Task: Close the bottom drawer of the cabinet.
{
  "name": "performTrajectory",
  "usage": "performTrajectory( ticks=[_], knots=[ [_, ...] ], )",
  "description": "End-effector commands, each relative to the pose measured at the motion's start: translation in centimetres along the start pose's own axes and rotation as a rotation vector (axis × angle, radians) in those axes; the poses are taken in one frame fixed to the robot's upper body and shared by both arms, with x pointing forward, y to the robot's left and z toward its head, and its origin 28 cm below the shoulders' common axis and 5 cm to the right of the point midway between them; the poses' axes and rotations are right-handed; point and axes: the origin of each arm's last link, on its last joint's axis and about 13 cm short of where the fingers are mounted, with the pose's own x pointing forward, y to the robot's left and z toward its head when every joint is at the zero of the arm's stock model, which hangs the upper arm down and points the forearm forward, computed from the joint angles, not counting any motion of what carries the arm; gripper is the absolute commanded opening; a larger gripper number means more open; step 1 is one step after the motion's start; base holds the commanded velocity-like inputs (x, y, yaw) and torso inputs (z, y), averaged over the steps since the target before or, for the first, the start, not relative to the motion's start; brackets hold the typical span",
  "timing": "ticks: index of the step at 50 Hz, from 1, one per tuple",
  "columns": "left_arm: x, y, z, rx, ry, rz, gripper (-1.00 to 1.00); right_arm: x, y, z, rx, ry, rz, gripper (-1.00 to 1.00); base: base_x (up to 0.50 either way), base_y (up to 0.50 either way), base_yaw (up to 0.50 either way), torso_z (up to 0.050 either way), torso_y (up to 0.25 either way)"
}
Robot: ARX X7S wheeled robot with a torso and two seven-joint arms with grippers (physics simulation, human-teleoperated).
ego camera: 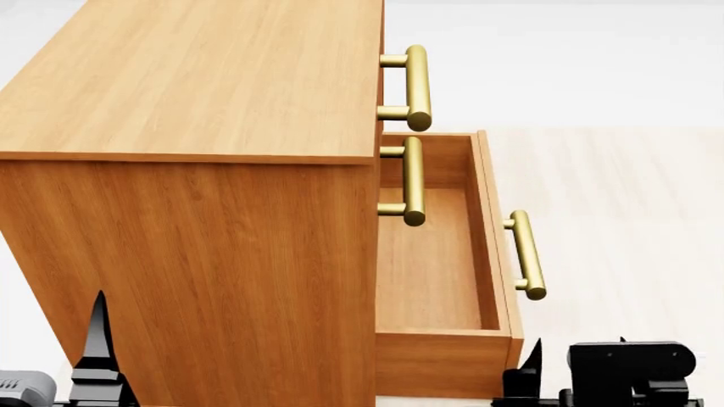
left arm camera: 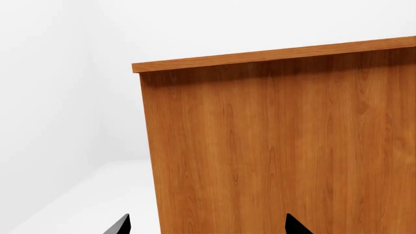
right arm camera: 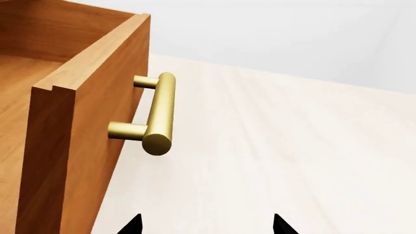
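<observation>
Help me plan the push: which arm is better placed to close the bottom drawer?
Right. The right gripper faces the bottom drawer front and handle; the left gripper faces the cabinet side.

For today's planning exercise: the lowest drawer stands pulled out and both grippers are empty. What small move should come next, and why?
Probably bring the right gripper toward the front of the bottom drawer, near its brass handle. The drawer is well out of the cabinet, and that open gripper faces the front panel without touching it.
</observation>
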Motion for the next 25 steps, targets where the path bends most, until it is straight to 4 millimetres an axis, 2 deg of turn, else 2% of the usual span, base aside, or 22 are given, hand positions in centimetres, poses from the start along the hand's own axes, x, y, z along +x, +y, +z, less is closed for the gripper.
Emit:
performTrajectory(
  ticks=[1,14,25],
  knots=[
    [-0.1,0.0,0.0,0.001,-0.002,0.001,1.00,0.0,1.9,1.6,-0.036,-0.057,0.099,1.00,0.00,0.00,0.00,0.000,0.000],
    [0.0,0.0,0.1,-0.005,-0.004,0.000,1.00,-0.4,3.4,2.7,-0.065,-0.085,0.154,1.00,0.00,0.00,0.00,0.000,0.000],
    [0.0,0.0,0.1,-0.007,-0.005,0.004,1.00,-0.8,4.3,2.8,-0.087,-0.101,0.195,1.00,0.00,0.00,0.00,0.000,0.000]
  ],
)
